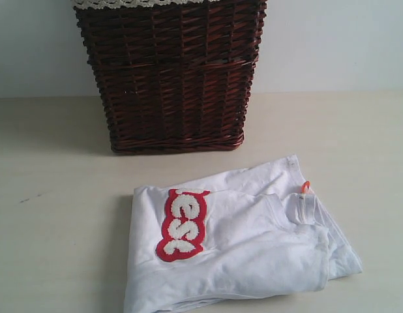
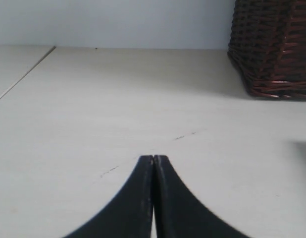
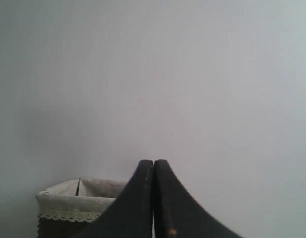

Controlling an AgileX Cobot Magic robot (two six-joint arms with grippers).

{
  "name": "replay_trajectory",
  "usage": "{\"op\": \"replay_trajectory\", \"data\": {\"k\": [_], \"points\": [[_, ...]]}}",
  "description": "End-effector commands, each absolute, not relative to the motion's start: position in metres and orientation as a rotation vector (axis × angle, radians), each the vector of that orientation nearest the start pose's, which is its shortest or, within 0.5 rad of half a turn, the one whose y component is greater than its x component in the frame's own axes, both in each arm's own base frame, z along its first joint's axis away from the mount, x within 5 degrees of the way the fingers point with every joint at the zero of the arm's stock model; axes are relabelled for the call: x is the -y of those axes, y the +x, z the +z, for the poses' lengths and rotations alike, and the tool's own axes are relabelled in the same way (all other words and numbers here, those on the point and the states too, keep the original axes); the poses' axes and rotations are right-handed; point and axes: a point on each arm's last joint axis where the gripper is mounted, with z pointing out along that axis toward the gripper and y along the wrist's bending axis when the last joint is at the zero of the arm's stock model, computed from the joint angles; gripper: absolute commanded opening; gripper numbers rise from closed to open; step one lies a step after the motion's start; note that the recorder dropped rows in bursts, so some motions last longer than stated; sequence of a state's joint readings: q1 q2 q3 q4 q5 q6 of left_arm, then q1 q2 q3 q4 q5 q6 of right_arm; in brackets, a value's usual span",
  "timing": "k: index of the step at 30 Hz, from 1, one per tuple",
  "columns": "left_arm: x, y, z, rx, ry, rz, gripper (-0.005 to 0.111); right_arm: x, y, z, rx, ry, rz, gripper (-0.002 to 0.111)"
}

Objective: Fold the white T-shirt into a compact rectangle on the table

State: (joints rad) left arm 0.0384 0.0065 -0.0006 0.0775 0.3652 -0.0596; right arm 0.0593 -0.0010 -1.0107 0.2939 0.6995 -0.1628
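A white T-shirt (image 1: pixel 253 241) lay on a pale beige counter (image 1: pixel 51 248), just in front of a dark brown wicker basket (image 1: pixel 172 78) and apart from it. In the exterior view the shirt sat slightly right of centre, and its near edge ran off the bottom of the picture. It was folded over itself into a rough, lumpy bundle with loose, uneven edges, and several layers showed along its right side. A red band (image 1: pixel 182 225) with fuzzy white lettering ran almost upright across the left part of the bundle. A small orange tag (image 1: pixel 305 187) stuck out by the collar near the shirt's upper right edge.

The basket stood upright at the back of the counter against a plain pale wall (image 1: pixel 332 39). A strip of cream lace liner (image 1: pixel 136 3) showed along its rim. A few small dark specks marked the counter to the left of the shirt.

In the left wrist view, the black left fingers (image 2: pixel 152 162) were pressed together, tip to tip, holding nothing, above bare counter. One corner of the basket was in view beyond them.

In the right wrist view, the black right fingers (image 3: pixel 152 164) were likewise together and empty, with the wall behind them. The basket's lace-edged top was partly visible beyond them.
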Motion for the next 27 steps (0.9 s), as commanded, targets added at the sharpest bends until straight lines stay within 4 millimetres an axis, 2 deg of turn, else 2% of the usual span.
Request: {"op": "replay_trajectory", "data": {"k": [1, 7, 11, 17, 21, 27], "points": [[-0.004, 0.053, 0.181, -1.841, -0.043, 0.057, 0.000, -0.009, -0.093, 0.424, -1.181, -0.134, 0.170, 0.000], [-0.004, 0.053, 0.181, -1.841, -0.043, 0.057, 0.000, -0.006, -0.057, 0.395, -1.315, -0.113, 0.103, 0.000], [-0.004, 0.053, 0.181, -1.841, -0.043, 0.057, 0.000, -0.006, -0.026, 0.367, -1.376, -0.052, 0.158, 0.000], [-0.004, 0.053, 0.181, -1.841, -0.043, 0.057, 0.000, -0.005, 0.017, 0.319, -1.364, 0.069, 0.247, 0.000], [-0.004, 0.053, 0.181, -1.841, -0.043, 0.057, 0.000, -0.005, 0.035, 0.286, -1.358, 0.142, 0.309, 0.000], [-0.004, 0.053, 0.181, -1.841, -0.043, 0.057, 0.000, -0.003, 0.053, 0.229, -1.448, 0.168, 0.272, 0.000]]}}
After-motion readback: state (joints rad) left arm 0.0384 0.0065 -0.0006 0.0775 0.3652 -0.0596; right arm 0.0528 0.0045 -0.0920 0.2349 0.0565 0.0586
